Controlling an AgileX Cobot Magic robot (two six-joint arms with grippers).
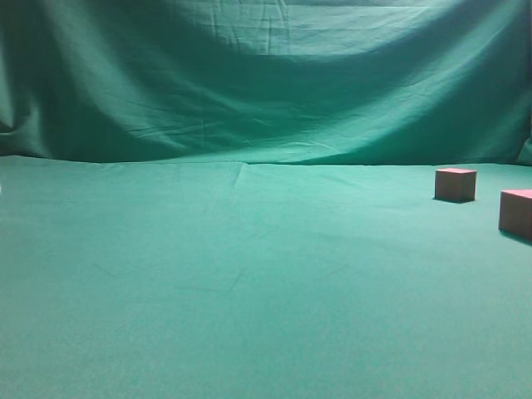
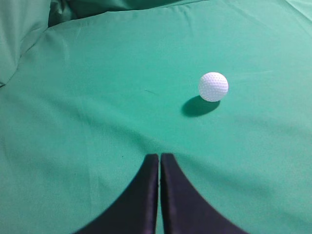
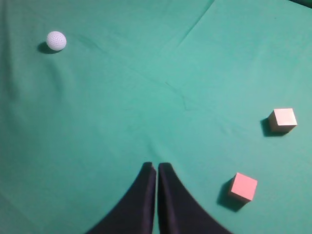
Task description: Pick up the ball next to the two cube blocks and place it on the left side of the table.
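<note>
Ball (image 2: 213, 87), white and dimpled, rests alone on the green table (image 2: 97, 122), ahead and to the right of the left gripper (image 2: 159, 158), untouched. That gripper's jaws are pressed together, holding nothing. The right gripper (image 3: 156, 166) likewise has its jaws pressed together and empty. In the right wrist view the ball lies far up-left, well apart from the two cube blocks (image 3: 282, 119) at the right, which sit near each other without touching.
</note>
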